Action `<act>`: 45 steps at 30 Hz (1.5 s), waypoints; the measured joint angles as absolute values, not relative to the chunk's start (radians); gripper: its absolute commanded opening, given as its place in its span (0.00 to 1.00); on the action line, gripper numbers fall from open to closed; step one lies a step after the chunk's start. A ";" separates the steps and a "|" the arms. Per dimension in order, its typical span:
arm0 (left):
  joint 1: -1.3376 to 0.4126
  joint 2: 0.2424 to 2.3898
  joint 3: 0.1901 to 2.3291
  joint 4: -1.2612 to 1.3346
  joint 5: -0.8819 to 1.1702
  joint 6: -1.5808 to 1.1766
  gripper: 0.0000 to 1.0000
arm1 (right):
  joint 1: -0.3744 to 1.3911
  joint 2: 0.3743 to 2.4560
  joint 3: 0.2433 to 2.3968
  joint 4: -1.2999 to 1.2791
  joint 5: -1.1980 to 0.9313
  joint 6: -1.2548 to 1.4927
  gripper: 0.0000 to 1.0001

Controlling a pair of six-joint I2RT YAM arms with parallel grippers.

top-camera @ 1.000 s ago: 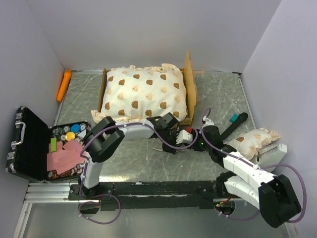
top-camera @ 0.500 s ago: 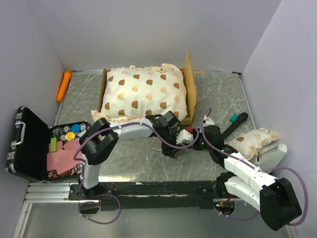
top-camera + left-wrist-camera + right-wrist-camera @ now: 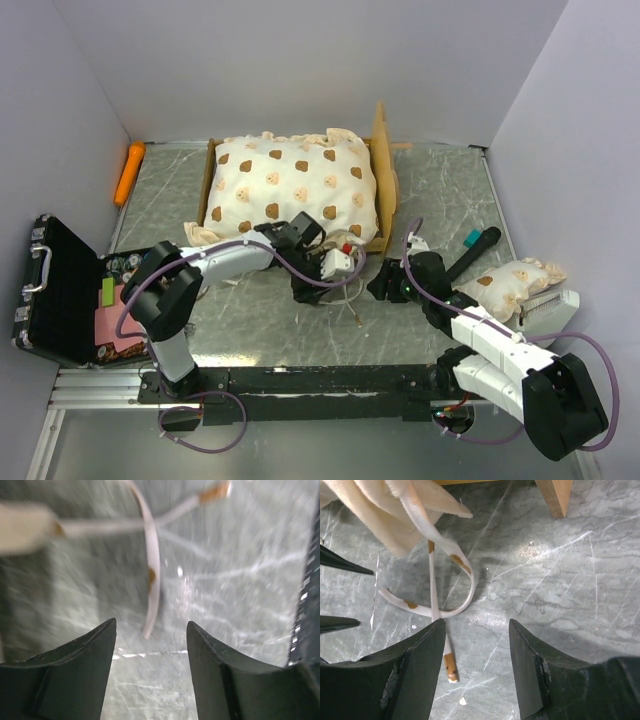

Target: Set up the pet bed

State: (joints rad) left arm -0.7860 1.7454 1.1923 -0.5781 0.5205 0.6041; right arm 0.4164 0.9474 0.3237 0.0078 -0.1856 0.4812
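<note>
we found the left gripper (image 3: 303, 295) drawn back toward the left side of the table since a second ago, when it was closed and working close to the right gripper (image 3: 375, 287). its fingers (image 3: 80, 665) now stood apart with nothing between them. the mattress ties (image 3: 437, 605) lay slack and looped on the table (image 3: 440, 190), unknotted as far as the wrist views showed, though the left view was blurred. the right gripper stood open over the ties and held nothing.

the pet bed (image 3: 384, 165) stood at the far side of the table with its mattress (image 3: 290, 185) seated in the frame and the ruffle (image 3: 395, 510) spilling over the near edge. the pillow (image 3: 515, 278) lay well apart by the right wall, not on the bed.

we judged the ties released, not fastened, and the pillow not yet placed. the open black case (image 3: 60, 300) played no part.
</note>
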 measured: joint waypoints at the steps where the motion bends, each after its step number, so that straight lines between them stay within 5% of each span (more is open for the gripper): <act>1: -0.788 1.746 1.169 -0.573 0.500 0.614 0.65 | 0.416 0.947 0.324 0.008 -0.184 0.481 0.61; 6: -0.801 1.750 1.117 -0.550 0.460 0.646 0.66 | 0.416 0.953 0.324 0.015 -0.185 0.478 0.61; 14: -0.828 1.776 1.064 -0.402 0.358 0.654 0.46 | 0.417 0.952 0.324 0.028 -0.184 0.475 0.60; 19: -0.846 1.776 1.064 -0.401 0.346 0.654 0.01 | 0.417 0.955 0.324 0.037 -0.185 0.462 0.58; 34: -0.852 1.773 1.217 -0.436 0.294 0.662 0.01 | 0.366 1.306 0.397 0.223 -0.176 0.456 0.35; 45: -0.870 1.820 1.355 -0.439 0.329 0.666 0.01 | 0.351 1.460 0.366 0.545 -0.310 0.503 0.41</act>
